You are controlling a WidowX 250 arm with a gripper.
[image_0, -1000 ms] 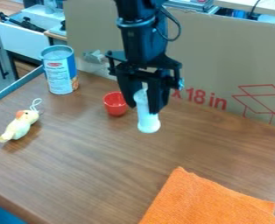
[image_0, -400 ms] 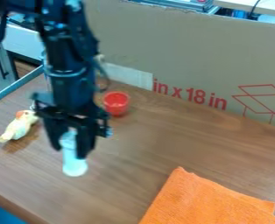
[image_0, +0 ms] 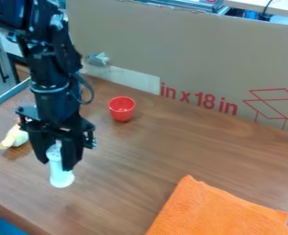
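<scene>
"What does the camera view show in the gripper [image_0: 55, 164]?"

"A white tube [image_0: 60, 177], gripped between the two fingers, which stand only as far apart as its width. It hangs nearly upright, the broad round end down, over the near left part of the table [image_0: 146, 156]."

"Why hold it so?"

"My guess is that pinching the slimmer upper part leaves the broad end free to meet a surface first. (Whether it touches the wood, I can't tell.)"

"Any containers?"

"A small red cup [image_0: 122, 109], mouth up, well apart from the tube and near the cardboard [image_0: 189, 50]. It could take something as it stands; I make out nothing inside. Whether the tube is hollow, I can't say."

"And the rest?"

"A pale toy [image_0: 14, 137] lies partly behind the gripper, and an orange cloth [image_0: 213, 211] lies spread at the near edge, perhaps simply laid out of the cup's way."
</scene>
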